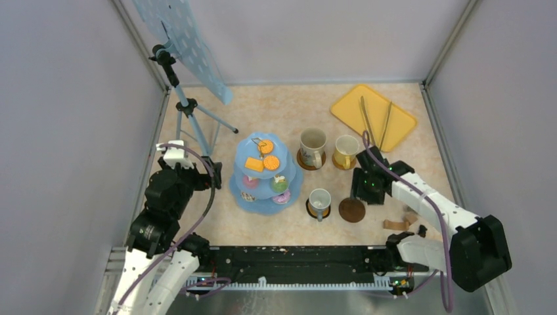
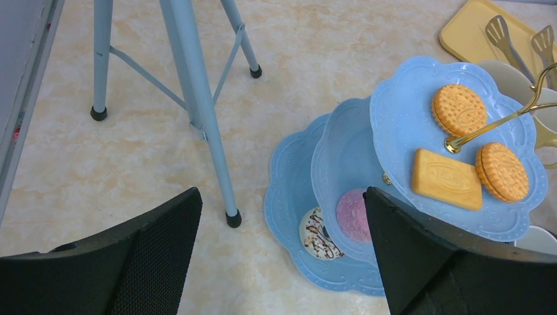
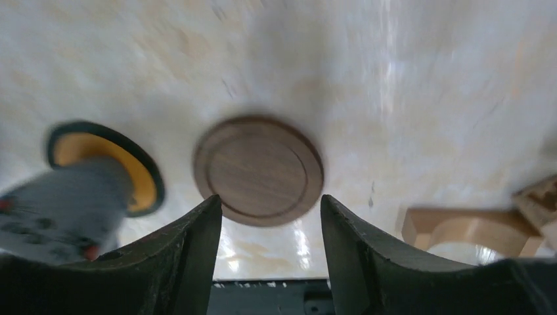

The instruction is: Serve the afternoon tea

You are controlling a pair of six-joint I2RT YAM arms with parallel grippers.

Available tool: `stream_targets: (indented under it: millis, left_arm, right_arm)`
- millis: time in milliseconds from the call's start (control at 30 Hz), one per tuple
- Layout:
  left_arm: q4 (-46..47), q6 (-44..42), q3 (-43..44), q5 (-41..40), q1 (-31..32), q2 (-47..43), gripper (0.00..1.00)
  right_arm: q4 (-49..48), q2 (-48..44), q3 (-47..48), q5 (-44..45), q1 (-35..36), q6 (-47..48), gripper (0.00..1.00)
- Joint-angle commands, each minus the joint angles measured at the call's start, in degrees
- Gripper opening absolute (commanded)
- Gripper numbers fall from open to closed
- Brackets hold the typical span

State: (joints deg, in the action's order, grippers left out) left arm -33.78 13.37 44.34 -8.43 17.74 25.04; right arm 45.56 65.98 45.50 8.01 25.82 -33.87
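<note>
A blue three-tier stand (image 1: 293,179) holds orange biscuits (image 2: 458,109) on top and small donuts (image 2: 320,233) and cupcakes lower down. To its right stand a big beige mug (image 1: 313,146) and a yellow mug (image 1: 346,151), each on a brown coaster. A small greyish mug (image 1: 320,202) stands on its own coaster nearer me. My right gripper (image 3: 269,200) hangs open and empty just above a bare brown coaster (image 3: 258,170). That greyish mug (image 3: 66,197) shows blurred to its left. My left gripper (image 2: 282,193) is open and empty, left of the stand.
A flat yellow tray (image 1: 404,122) with metal tongs (image 1: 374,121) lies at the back right. A blue tripod (image 2: 197,98) with a spotted board stands at the back left, close to my left arm. A wooden holder (image 3: 460,230) sits right of the bare coaster.
</note>
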Motion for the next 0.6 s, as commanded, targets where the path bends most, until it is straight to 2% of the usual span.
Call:
stream_targets:
  millis: [0,133,367,567]
  left_arm:
    - [2.22,-0.4,-0.07,0.62,0.2,1.24,0.99]
    - [2.31,-0.45,-0.08,0.87,0.35,1.98,0.99]
    - [2.13,-0.37,0.03,0.62,-0.63,2.54,0.99]
    - [2.05,-0.36,0.07,0.78,-1.06,3.31,0.99]
  right_arm:
    - [6.64,-3.63,-6.78,-7.62,0.45,-6.61,0.56]
    - [8.99,-4.7,-11.58,-7.75,3.92,-9.11,0.57]
    - [1.17,-2.49,-14.86,-8.33,5.44,-11.78,0.6]
    - [-2.95,1.17,-12.61,2.15,5.38,-11.61,0.6]
